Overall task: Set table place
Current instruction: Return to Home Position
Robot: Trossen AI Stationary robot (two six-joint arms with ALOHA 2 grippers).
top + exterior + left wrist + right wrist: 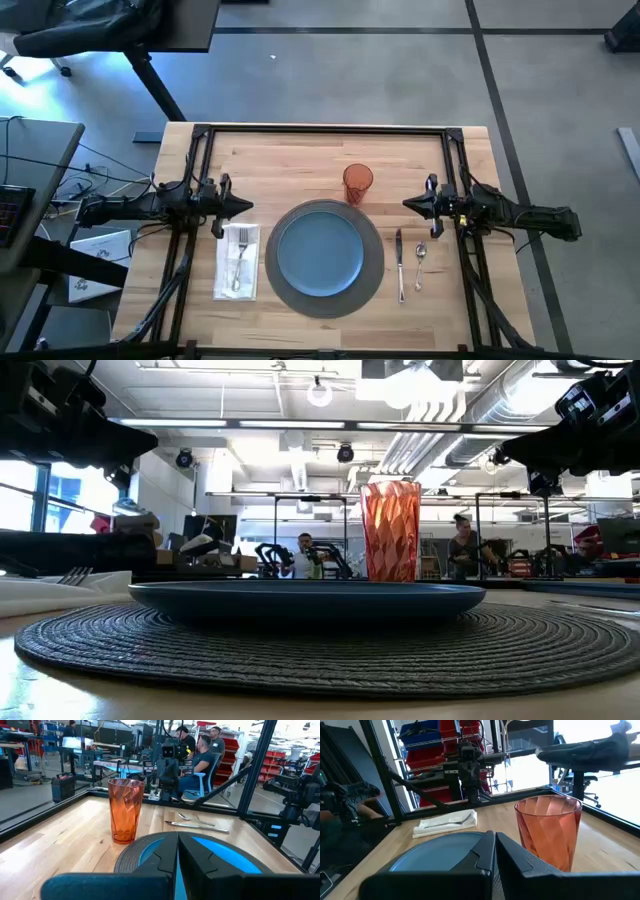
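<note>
The round dark woven placemat [322,298] lies in the middle of the wooden table [300,160], with a blue plate [320,250] resting flat on it. An orange faceted cup [357,183] stands upright just beyond the mat. A white napkin [238,262] with a fork [239,252] on it lies left of the mat; a knife [399,265] and spoon [420,262] lie to its right. My left gripper [248,206] hovers shut above the napkin's far end. My right gripper [408,204] hovers shut beyond the knife.
A black metal frame [325,130] runs along the table's far edge and down both sides beneath the arms. Bare wood lies between the cup and the far edge. People sit at workbenches in the room behind the table.
</note>
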